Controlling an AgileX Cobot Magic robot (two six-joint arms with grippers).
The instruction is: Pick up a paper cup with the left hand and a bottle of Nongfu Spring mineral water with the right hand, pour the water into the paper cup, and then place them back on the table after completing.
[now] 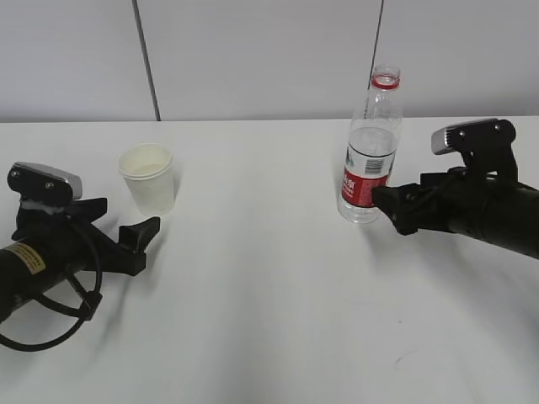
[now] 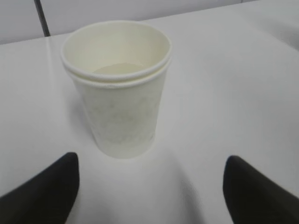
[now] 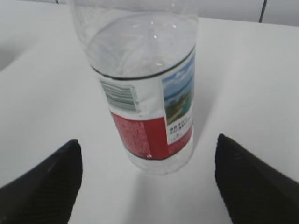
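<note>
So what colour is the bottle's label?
Mostly red, with a white panel and landscape picture on the bottle's label; clearest in the right wrist view.

The paper cup [image 1: 148, 178] stands upright on the worktop [image 1: 269, 320], well to the left of the bottle [image 1: 370, 151], which also stands upright there. The left hand [image 1: 139, 240] lies in front of the cup and a little to its left, jaws spread, apart from it. The right hand [image 1: 389, 206] lies just right of the bottle, its jaws either side of the lower part.
</note>
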